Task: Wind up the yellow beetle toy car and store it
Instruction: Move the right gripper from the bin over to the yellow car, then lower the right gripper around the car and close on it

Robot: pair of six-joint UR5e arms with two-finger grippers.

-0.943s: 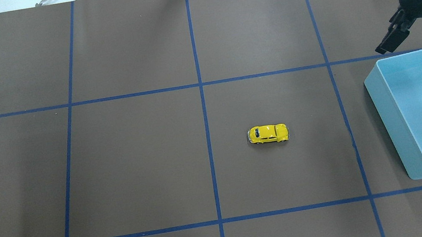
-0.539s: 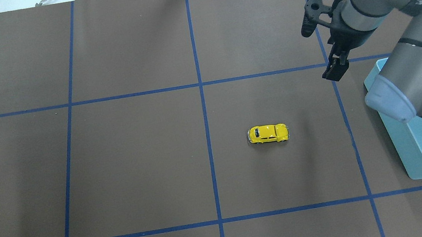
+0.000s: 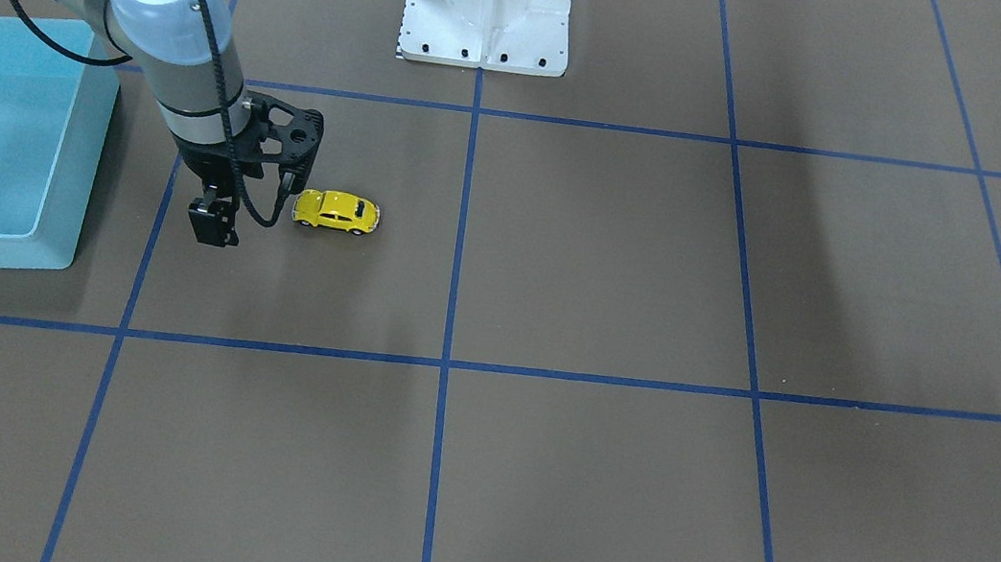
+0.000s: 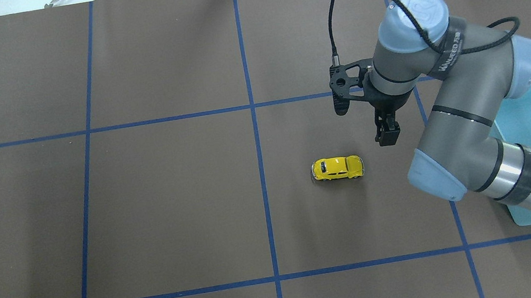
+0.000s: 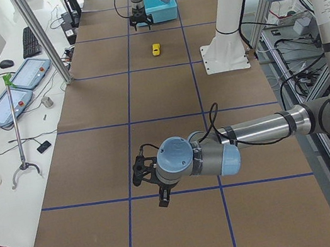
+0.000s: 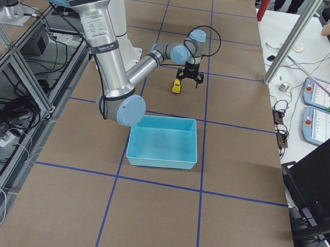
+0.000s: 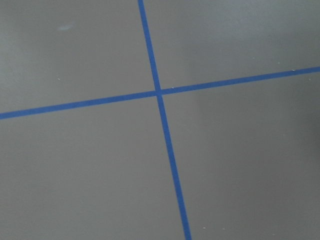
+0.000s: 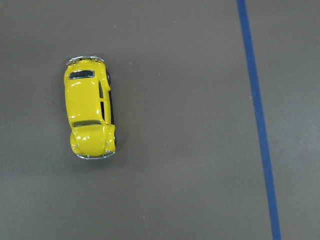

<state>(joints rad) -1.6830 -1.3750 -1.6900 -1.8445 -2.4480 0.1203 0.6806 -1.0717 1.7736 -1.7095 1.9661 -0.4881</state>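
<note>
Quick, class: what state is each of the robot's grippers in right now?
Left gripper: open, holding nothing.
Right gripper: open, holding nothing; the toy car lies apart from it.

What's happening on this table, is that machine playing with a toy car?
Not quite yet. The right gripper hangs just beside the yellow toy car, its jaws apparently open, without touching it. The car stands on its wheels on the brown table. A light blue bin sits empty near that arm, ready to take the car. The left gripper is at the far end of the table, over bare surface, with nothing near it.
</note>
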